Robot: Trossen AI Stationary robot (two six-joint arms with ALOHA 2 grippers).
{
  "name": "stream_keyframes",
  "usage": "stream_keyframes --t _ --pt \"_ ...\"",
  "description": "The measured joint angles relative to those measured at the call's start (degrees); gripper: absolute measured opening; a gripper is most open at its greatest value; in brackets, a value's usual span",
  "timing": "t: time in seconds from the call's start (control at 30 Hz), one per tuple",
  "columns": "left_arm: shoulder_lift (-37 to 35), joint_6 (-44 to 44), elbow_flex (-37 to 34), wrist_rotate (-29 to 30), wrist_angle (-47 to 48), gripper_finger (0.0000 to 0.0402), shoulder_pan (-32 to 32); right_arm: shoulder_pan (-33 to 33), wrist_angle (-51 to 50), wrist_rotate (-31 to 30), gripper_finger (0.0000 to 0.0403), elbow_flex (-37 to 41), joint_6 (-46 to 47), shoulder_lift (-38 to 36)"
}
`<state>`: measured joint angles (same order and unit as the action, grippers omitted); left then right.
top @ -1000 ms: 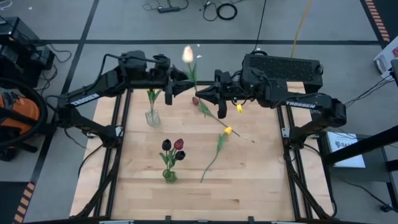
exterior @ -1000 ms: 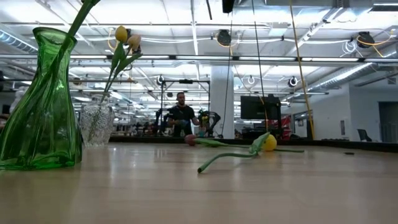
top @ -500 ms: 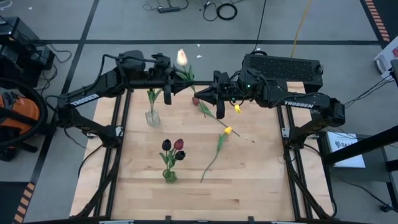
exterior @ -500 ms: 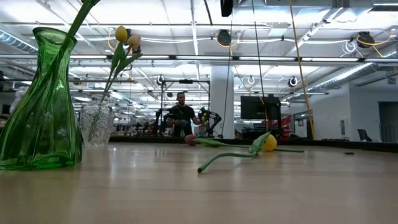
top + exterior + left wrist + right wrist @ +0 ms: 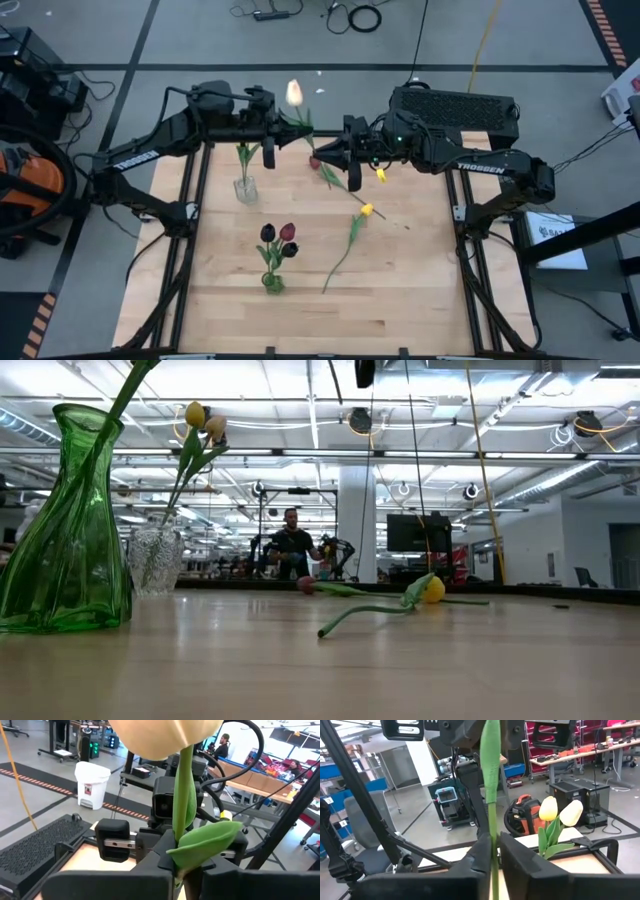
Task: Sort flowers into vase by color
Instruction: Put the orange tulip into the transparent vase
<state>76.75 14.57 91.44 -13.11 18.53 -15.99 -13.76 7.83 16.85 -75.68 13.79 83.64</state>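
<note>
Two grippers meet at the table's far edge on one cream-peach tulip with a long green stem [image 5: 295,94]. I see the left gripper [image 5: 272,140] clamped on its stem, head raised; the right gripper [image 5: 322,153] pinches the same stem. A small clear glass vase [image 5: 245,188] stands near the left gripper.

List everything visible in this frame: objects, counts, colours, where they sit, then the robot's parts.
Cream tulip: one, cream head, green stem, held in the air at the table's far edge, between both grippers.
Clear vase: one, far left of the table, holding two pale yellow-cream tulips.
Green vase: one, nearer centre, holding three dark tulips, two near-black and one maroon.
Yellow tulip: one, lying mid-table.
Maroon tulip: one, lying near the far edge.
Wooden table: one, light wood.
People: at least two, in the distant background.
Left gripper: shut on the stem.
Right gripper: shut on the stem.
</note>
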Motion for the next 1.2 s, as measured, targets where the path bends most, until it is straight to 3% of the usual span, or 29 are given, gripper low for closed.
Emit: stream_keyframes --t 0.4,0.8,1.0,1.2 --pt "-1.7 -1.6 0.0 0.8 2.5 0.0008 -0.5 -2.1 -5.0 -0.3 0.0158 0.0 -1.3 -2.5" --pt "-13.6 -2.9 0.0 16.8 17.2 0.0007 -0.2 -6.2 -28.6 -3.5 0.0198 0.0 -4.5 -11.0" --pt "-19.9 3.3 0.0 29.8 28.1 0.0007 3.0 -6.5 -36.2 -8.6 0.0198 0.0 -4.5 -11.6" --pt "-21.7 12.4 0.0 37.1 39.0 0.0007 5.7 -6.5 -36.7 -12.7 0.0198 0.0 -5.1 -10.0"
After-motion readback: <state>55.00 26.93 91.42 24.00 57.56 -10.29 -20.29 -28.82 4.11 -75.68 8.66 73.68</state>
